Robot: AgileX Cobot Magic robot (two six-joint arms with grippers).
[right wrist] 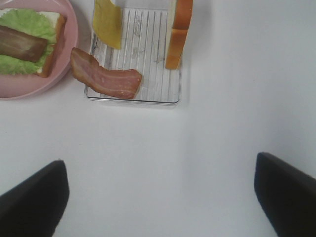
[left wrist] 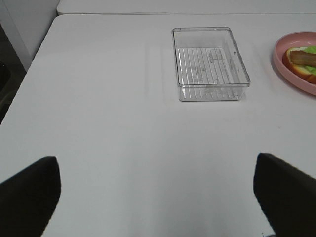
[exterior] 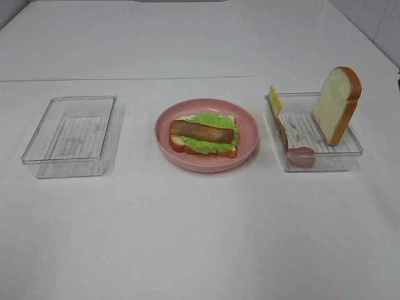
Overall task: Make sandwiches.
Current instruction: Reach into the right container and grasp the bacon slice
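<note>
Smooth white table (exterior: 200, 250), round pink plate (exterior: 250, 134) — ruffled lettuce sandwich (exterior: 204, 135)

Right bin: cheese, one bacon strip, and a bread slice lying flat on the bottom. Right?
Not quite. The bread slice stands upright on edge in the right bin, not flat; the exterior high view shows it. The cheese and bacon strip are there as stated.
</note>
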